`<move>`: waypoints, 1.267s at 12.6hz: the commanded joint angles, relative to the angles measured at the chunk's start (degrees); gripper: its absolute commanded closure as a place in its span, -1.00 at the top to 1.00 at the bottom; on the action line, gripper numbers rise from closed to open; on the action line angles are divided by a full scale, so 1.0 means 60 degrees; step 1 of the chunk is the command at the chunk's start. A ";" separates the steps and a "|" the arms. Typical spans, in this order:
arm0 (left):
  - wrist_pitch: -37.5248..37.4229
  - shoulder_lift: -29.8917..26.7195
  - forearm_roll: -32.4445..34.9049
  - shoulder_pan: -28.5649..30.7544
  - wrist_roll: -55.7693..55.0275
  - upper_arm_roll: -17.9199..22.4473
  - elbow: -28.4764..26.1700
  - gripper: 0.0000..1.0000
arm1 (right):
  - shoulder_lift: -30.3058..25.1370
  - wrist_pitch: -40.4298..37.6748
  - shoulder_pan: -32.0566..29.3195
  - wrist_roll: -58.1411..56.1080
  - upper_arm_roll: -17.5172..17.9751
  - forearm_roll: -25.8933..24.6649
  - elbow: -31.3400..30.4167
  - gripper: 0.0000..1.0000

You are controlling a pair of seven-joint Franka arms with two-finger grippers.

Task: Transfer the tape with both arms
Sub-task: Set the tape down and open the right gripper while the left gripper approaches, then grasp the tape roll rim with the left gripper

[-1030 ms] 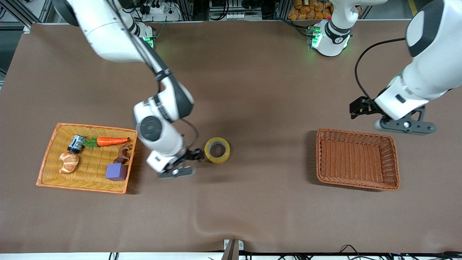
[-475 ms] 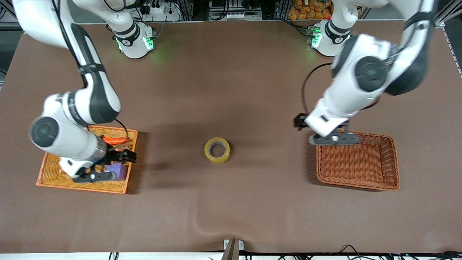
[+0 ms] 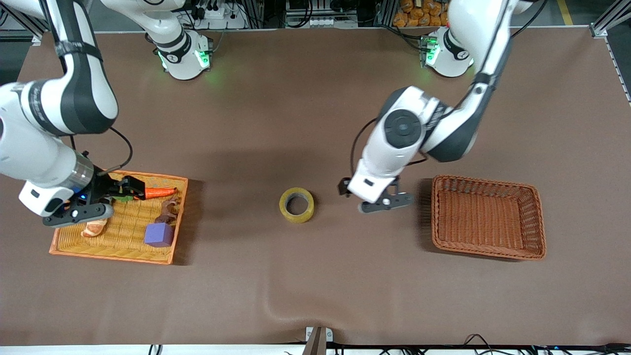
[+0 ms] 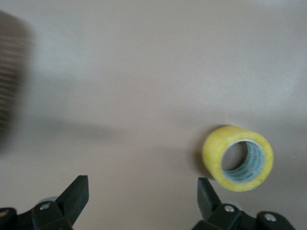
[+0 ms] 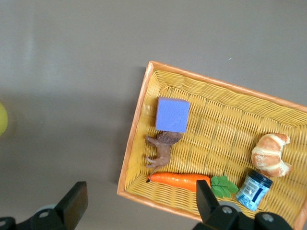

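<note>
The tape (image 3: 296, 204), a yellowish ring with a grey core, lies flat on the brown table between the two baskets. It also shows in the left wrist view (image 4: 238, 158), and a sliver of it shows in the right wrist view (image 5: 2, 118). My left gripper (image 3: 379, 199) is open and empty over the bare table between the tape and the brown basket (image 3: 537, 224); in its wrist view (image 4: 142, 192) the tape lies just beside one fingertip (image 4: 206, 190). My right gripper (image 3: 86, 207) is open and empty over the edge of the yellow basket (image 3: 111, 254), as its wrist view (image 5: 141, 199) shows.
The yellow basket (image 5: 139, 120) holds a purple cube (image 5: 172, 114), a toy horse (image 5: 160, 148), a carrot (image 5: 180, 179), a croissant (image 5: 271, 154) and a small can (image 5: 254, 189). The brown basket is empty. The table cloth has a ripple near its front edge (image 3: 276, 305).
My right gripper has left the tape and swung away to the yellow basket. My left gripper has moved from the brown basket toward the tape. The tape has not moved.
</note>
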 commanded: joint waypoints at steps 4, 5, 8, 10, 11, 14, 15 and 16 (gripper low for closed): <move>0.1684 0.1666 -0.0052 -0.0944 -0.0828 0.0209 0.1080 1.00 | -0.1258 -0.1209 -0.0404 -0.0052 0.0102 -0.0191 -0.0163 1.00; 0.1962 0.1856 -0.0052 -0.1048 -0.1177 0.0223 0.1095 1.00 | -0.1580 -0.1386 -0.0609 -0.0023 0.0102 -0.0176 -0.0148 1.00; 0.2930 0.2428 -0.0066 -0.1559 -0.1838 0.0472 0.1110 1.00 | -0.2124 -0.2657 -0.0788 0.0326 -0.0392 -0.0118 -0.0104 1.00; 0.3239 0.2765 -0.0052 -0.1678 -0.2030 0.0473 0.1110 1.00 | -0.2242 -0.3303 -0.0626 0.0970 -0.0820 -0.0015 0.0304 1.00; 0.3341 0.2897 -0.0052 -0.1722 -0.2001 0.0473 0.1110 1.00 | -0.2199 -0.3640 -0.0611 0.1162 -0.0893 0.0029 0.0524 1.00; 0.3533 0.3103 -0.0052 -0.1824 -0.1928 0.0473 0.1095 0.26 | -0.2257 -0.3586 -0.0597 0.1178 -0.0806 0.0029 0.0643 1.00; 0.3721 0.3176 -0.0052 -0.1825 -0.1942 0.0531 0.1095 -0.26 | -0.2242 -0.3556 -0.0567 0.1164 -0.0806 0.0029 0.0658 1.00; 0.3941 0.3220 -0.0037 -0.1839 -0.1971 0.0546 0.1095 -0.81 | -0.2242 -0.3541 -0.0567 0.1164 -0.0792 0.0029 0.0658 1.00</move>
